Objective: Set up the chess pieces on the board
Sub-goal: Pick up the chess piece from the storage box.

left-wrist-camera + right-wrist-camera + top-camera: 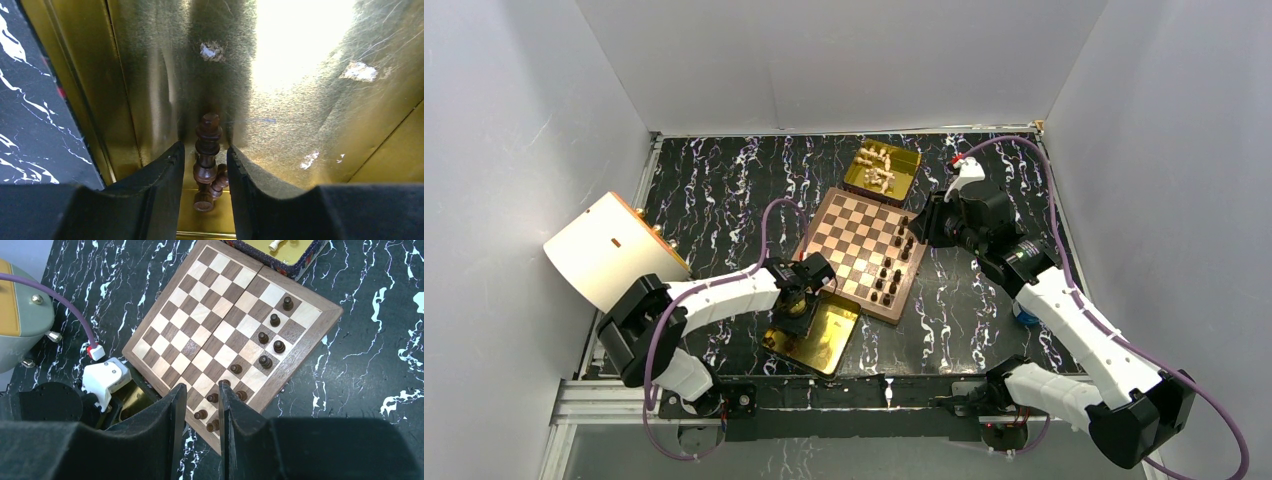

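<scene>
Your left gripper (205,149) is spread around two dark chess pieces (208,131) lying tight by the wall of the near gold tray (310,110). Your right gripper (199,388), narrowly parted and empty, hovers over the board (200,315), where eleven chessmen (265,361) I can count line its right edge.

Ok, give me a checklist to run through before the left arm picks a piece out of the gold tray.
1. Left pincer open around a dark brown wooden chess piece: ok.
2. Only one piece in the gap: not ok, a second dark piece lies against it.
3. Piece low in the shiny gold tray, near its wall: ok.
4. Which kind of piece it is: cannot tell.
5. Free squares on the checked wooden chessboard: ok, most are bare.
6. Right pincer empty, above the board: ok.
</scene>
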Robot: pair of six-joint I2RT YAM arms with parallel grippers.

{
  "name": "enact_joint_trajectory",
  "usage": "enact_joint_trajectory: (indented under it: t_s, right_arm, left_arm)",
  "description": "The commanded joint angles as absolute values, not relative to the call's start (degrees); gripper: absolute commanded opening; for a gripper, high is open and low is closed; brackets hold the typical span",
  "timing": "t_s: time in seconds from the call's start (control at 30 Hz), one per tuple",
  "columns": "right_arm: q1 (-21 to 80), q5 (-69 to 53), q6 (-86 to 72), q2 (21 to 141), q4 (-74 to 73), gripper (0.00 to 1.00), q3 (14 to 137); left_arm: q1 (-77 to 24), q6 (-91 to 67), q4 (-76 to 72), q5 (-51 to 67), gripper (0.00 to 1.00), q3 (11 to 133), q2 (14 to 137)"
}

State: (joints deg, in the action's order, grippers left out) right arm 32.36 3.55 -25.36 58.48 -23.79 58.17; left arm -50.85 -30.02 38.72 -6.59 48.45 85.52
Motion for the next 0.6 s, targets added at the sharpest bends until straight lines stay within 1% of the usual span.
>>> enact_joint_trajectory:
  t_s: [0.0,0.1,0.23,0.4,0.57]
  right_arm:
    - [32.22,4.62,-25.79,57.32,-21.7,0.38,58.11]
    - [32.23,4.46,-25.75,57.26,-21.59,0.38,58.05]
    - [32.18,3.7,-26.2,56.77,-21.27,0.38,57.48]
    - [32.26,-0.48,-28.25,56.6,-19.91,0.38,56.51]
    - [32.25,-9.83,-30.06,57.68,-17.55,0.38,55.36]
  left_arm:
    - [-51.07,-29.62,36.98,-5.7,0.33,47.5,84.99]
    - [-51.13,-29.77,35.63,-4.64,0.25,47.11,84.97]
    - [-51.09,-29.69,35.03,-4.41,0.18,48.5,82.96]
    - [-51.07,-27.61,34.11,-4.67,0.15,51.88,77.91]
    - [-51.08,-24.22,29.7,-3.05,0.15,53.14,72.54]
